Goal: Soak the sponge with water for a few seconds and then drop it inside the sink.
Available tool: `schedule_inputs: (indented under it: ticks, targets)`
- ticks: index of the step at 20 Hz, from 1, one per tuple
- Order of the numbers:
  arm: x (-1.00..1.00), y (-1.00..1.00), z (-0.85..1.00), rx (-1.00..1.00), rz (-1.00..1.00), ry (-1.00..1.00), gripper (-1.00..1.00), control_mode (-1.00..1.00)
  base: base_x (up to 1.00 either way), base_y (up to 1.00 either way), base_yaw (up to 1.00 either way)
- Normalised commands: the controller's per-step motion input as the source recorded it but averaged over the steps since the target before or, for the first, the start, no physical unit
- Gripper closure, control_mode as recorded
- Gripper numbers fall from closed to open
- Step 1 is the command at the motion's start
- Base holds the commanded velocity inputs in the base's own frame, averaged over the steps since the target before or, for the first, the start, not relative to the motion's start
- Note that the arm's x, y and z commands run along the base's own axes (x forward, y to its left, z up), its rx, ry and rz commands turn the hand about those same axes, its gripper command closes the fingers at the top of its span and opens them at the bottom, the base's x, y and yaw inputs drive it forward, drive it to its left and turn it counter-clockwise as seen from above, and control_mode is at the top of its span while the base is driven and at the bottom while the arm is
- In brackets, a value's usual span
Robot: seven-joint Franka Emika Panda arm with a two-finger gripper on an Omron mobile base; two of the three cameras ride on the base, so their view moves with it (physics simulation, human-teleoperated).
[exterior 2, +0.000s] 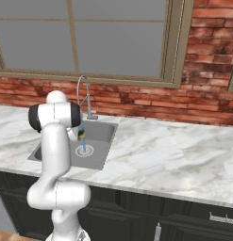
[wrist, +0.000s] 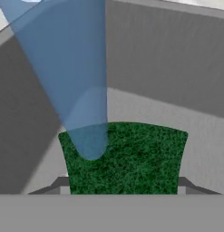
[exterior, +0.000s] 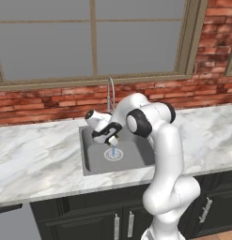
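Sponge (wrist: 124,156) clamped in gripper (wrist: 122,186), water (wrist: 72,77) hitting edge, above sink (wrist: 177,59).

The sponge (wrist: 124,156) runs off under the hand view's bottom band, so its yellow layer goes unseen, and the finger tips (wrist: 63,186) barely peek out beside it. From the right base view the arm (exterior 2: 54,141) covers the sink's (exterior 2: 101,134) left half; the sponge there is small but can be made out.
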Motion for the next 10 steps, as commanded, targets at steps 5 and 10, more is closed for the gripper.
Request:
schedule_inputs:
  ticks: [5,10]
  targets:
    - [-0.33,0.0,0.04,0.0,0.14,0.0,1.0,-1.0,0.0,0.0,0.0]
    - [-0.21,0.0,0.24,0.0,0.25,0.0,1.0,-1.0,0.0,0.0,0.0]
